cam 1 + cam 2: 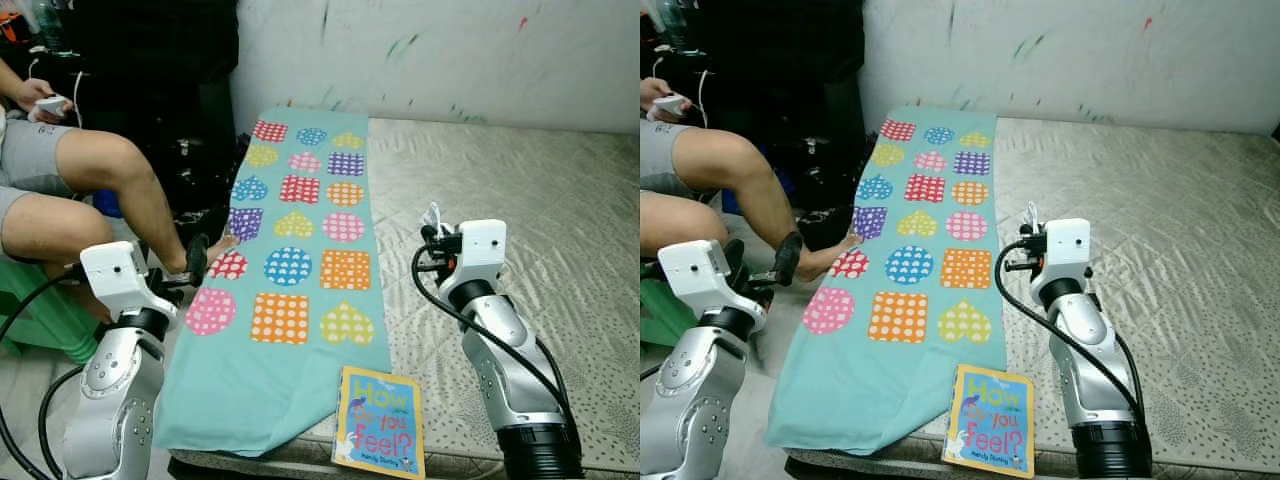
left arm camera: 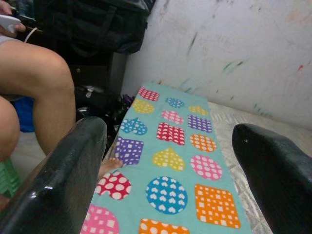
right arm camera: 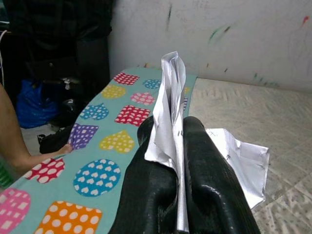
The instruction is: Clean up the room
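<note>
My right gripper (image 3: 178, 134) is shut on a crumpled white paper (image 3: 170, 87), held above the mattress (image 1: 520, 190) just right of the teal patterned cloth (image 1: 300, 240). The paper (image 1: 433, 216) pokes up from the right gripper (image 1: 432, 236) in the left eye view. My left gripper (image 1: 196, 262) is raised at the mattress's left edge, near a person's foot (image 1: 222, 243), and stands open with nothing between its fingers (image 2: 63, 180). A yellow book (image 1: 380, 421) titled "How do you feel?" lies at the mattress's near edge.
A person sits at the left with bare legs (image 1: 110, 190) and holds a white device (image 1: 50, 104). Dark bags (image 1: 190, 120) stand against the marked white wall (image 1: 450, 50). A green stool (image 1: 45, 320) is under the person.
</note>
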### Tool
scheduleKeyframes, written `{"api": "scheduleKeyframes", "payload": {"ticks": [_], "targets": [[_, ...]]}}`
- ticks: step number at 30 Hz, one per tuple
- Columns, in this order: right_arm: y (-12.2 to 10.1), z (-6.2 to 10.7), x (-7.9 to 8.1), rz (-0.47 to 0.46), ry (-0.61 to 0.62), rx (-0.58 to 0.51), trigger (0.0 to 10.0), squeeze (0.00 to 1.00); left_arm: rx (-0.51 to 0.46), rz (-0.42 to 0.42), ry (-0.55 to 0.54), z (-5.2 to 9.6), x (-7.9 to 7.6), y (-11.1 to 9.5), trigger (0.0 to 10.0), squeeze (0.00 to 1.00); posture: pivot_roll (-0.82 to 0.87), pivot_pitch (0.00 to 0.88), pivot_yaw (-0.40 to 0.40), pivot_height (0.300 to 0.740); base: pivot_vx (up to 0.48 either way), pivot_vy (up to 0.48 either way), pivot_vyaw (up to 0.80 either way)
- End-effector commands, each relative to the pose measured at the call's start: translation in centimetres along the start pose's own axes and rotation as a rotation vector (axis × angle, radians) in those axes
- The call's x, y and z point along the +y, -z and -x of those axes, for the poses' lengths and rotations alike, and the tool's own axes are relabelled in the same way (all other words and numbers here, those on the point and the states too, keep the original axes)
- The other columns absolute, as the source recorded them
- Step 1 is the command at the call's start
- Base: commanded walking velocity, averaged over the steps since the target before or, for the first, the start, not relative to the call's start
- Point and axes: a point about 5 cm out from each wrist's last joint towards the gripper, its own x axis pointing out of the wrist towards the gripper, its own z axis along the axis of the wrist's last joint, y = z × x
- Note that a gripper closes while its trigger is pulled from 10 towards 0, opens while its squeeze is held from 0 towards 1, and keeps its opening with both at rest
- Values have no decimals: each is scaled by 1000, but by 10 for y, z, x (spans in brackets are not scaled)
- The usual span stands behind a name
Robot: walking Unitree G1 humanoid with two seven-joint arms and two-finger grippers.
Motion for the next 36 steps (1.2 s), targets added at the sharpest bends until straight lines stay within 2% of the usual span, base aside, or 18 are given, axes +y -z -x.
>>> {"api": "scheduleKeyframes", "payload": {"ticks": [1, 17, 36], "targets": [[-4, 0, 0, -3, -5, -16, 10000, 0, 18, -1, -2, -1, 1, 2, 10000, 0, -42, 0, -46, 740, -311, 0, 0], [-4, 0, 2, 0, -10, -17, 10000, 0, 25, -7, 9, -1, 1, 3, 10000, 0, -38, 0, -41, 740, -321, 0, 0], [-5, 0, 1, 16, -20, -28, 10000, 0, 15, 17, 31, 0, -1, 2, 10000, 0, -40, 0, -42, 740, 0, 0, 0]]}}
